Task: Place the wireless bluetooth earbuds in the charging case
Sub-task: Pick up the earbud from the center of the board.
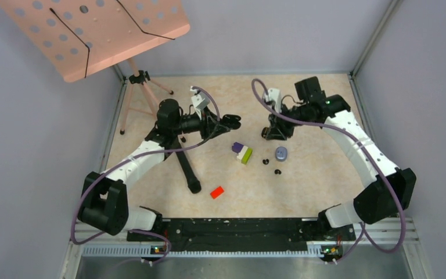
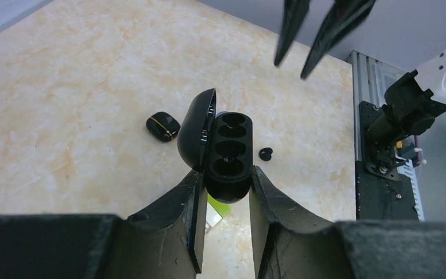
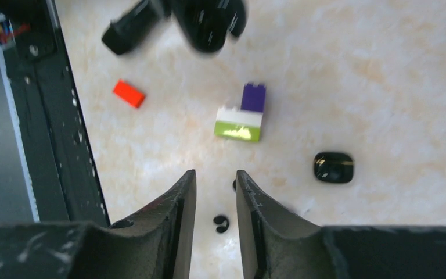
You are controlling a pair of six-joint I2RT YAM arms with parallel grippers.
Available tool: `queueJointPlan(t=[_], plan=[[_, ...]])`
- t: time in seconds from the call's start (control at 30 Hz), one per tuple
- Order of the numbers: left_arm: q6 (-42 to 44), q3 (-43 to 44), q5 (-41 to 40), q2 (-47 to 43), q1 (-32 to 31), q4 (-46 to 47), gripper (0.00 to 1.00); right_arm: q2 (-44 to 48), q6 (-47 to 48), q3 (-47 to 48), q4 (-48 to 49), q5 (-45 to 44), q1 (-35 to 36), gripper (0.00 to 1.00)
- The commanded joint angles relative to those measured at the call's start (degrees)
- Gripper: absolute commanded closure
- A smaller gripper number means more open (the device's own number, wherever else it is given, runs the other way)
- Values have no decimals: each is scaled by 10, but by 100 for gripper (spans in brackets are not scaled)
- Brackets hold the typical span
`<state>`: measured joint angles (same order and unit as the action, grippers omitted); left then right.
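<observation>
Only left wrist shows case [image 2: 227,157] wells.

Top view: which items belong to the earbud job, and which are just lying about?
Job: open charging case, held in the left fingers; two black earbuds.
Lying about: red block, stacked blocks, closed case, music stand.

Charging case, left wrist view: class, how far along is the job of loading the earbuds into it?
Done: the left gripper grips the black charging case, lid open. In hand: the right gripper moves nearly shut over a black earbud lying on the table. Left: everything else; the case's wells look empty, so no earbud is seated yet.
</observation>
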<state>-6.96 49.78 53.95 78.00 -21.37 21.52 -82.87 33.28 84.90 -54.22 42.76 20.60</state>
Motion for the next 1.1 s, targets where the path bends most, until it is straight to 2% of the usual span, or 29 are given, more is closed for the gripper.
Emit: queueJointPlan(t=[0.0,0.13,0.27,0.63,1.07], plan=[[-33,-14,-12,-35,15,19,100,8,80,-109,-35,-64,2,74],[-28,-15,-16,-46,25,-8,100,-2,75,-198,-15,-105,3,78],[-30,-14,-18,-53,28,-28,100,-21,105,-237,10,-130,2,80],[-34,-5,-19,-58,33,-56,100,-113,147,-235,71,-156,3,82],[-46,-9,-28,-59,52,-72,100,-129,179,-267,100,-149,3,79]])
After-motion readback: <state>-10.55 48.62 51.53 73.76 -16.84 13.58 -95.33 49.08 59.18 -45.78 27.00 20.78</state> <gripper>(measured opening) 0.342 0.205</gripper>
